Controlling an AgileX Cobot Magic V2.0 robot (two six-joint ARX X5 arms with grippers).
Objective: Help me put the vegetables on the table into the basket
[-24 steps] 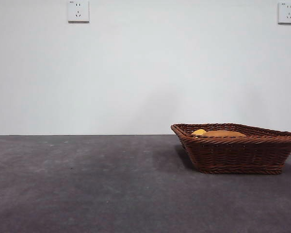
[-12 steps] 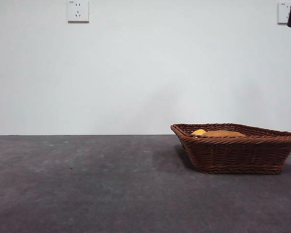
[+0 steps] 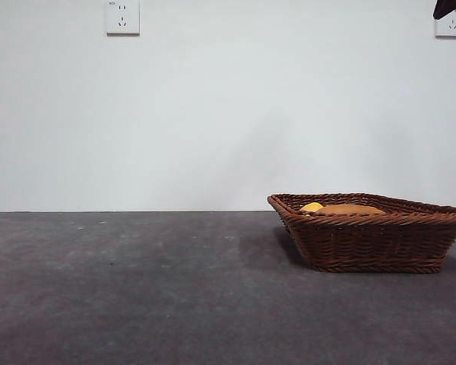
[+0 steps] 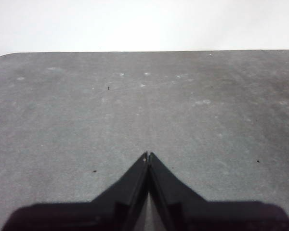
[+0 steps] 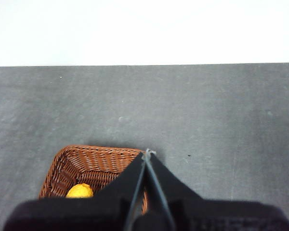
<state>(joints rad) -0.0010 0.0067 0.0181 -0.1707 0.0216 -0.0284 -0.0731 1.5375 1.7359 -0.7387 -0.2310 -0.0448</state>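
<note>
1. At the lower right of the front view, the basket (image 3: 372,232) stands on the worktop (image 3: 137,289), its braided rim level and its sides flaring outward.
2. Inside it, just above the near rim, the yellow corn cob (image 3: 312,207) shows as a small cap, touching the brown potato (image 3: 349,208) to its right.
3. The eggplant cannot be made out in any view.
4. In the upper right corner of the front view a black tip overlaps a wall socket (image 3: 451,23).
5. In the right wrist view, the right end effector (image 5: 147,154) has its jaws pressed together, empty, above the basket's corner.
6. In the left wrist view, the left end effector (image 4: 148,156) is likewise closed on nothing, over bare worktop.
</note>
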